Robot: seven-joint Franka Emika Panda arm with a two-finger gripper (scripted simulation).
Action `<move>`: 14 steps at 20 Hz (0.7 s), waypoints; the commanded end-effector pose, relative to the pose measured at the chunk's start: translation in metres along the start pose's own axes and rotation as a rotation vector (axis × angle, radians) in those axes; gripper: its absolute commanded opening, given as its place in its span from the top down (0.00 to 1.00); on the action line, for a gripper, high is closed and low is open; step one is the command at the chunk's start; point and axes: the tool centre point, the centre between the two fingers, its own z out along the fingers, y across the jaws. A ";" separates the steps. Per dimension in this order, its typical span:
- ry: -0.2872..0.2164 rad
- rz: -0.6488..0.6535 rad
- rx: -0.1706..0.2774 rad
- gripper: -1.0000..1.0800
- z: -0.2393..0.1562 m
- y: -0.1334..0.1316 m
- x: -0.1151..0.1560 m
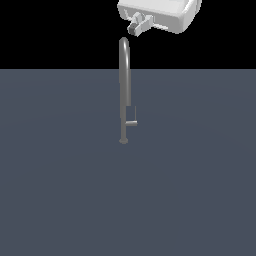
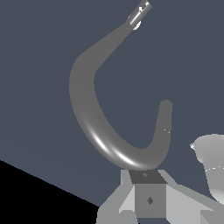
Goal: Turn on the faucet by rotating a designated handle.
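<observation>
Grey floor (image 1: 60, 190), faucet (image 1: 124, 85), small handle (image 1: 131, 120).

Both renders are dim and flat, with even light and no cast shadows: the faucet (image 1: 124, 90) drops no shadow on the slate-blue surface (image 1: 60, 190), which is evenly toned around the pipe's foot. Above the surface's edge the exterior view is pure black. The white tool (image 1: 140, 24) at the top is the brightest thing, shaded softly in greys. In the wrist view a narrow white highlight runs along the lower bend of the faucet (image 2: 89, 113) (the only real glare), with a small glint near its far end. Edges are crisp but slightly jagged; nothing is blurred, out of focus or visibly bent at the borders.
</observation>
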 end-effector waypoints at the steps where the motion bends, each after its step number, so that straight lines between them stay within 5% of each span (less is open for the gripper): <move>1: -0.042 0.036 0.038 1.00 0.002 -0.003 0.017; 14: -0.273 0.240 0.249 1.00 0.024 -0.009 0.111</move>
